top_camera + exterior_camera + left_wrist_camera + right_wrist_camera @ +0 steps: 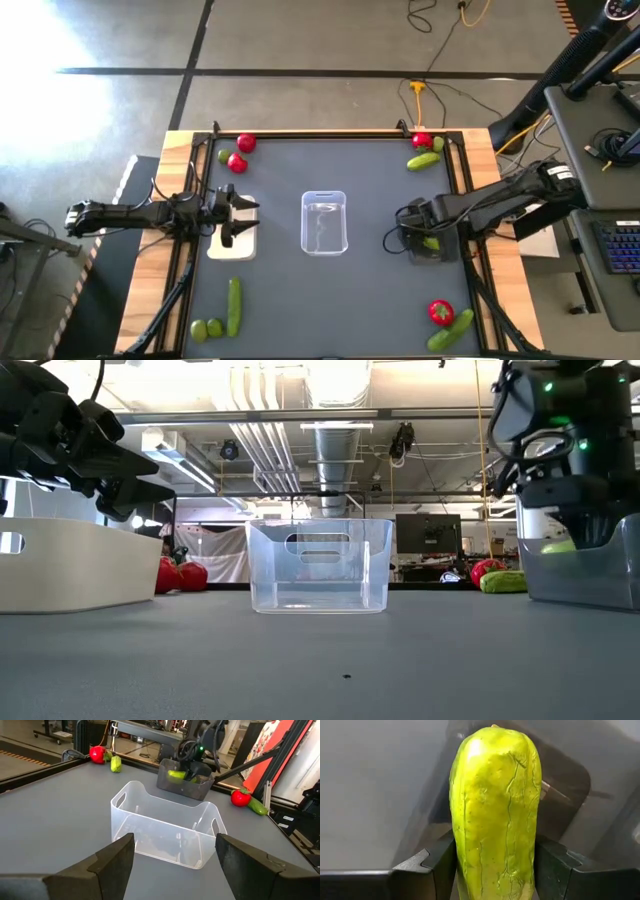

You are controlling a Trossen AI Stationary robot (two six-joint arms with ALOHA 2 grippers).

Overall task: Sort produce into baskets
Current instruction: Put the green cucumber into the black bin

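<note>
Dark grey matting covers the table, framed by pale wood rails, with a workshop of ducts and monitors behind it in the low view.

At the far left corner lie two red fruits and a small lime beside them. Near the front left edge a long green cucumber piece lies lengthwise with two limes just beside its near end. The left gripper hovers over the white basket, fingers spread apart and holding nothing; its wrist view shows both fingers wide, framing the clear basket at the table's middle. That basket looks bare inside in the high, low and left wrist views.

On the right, the right gripper sits down in the dark grey basket, fingers clamped on a yellow-green cucumber piece. Only the right wrist view shows its wrinkled, veined skin and rounded tip, pinched between the two dark pads with the basket's grey wall behind. From above just a sliver of green shows under the arm; the low view shows a pale green bit behind the basket's translucent wall, and the left wrist view sees it over the rim.

At the far right corner a red fruit, a lime and a cucumber piece cluster together; near the front right, another red fruit touches a cucumber piece.
</note>
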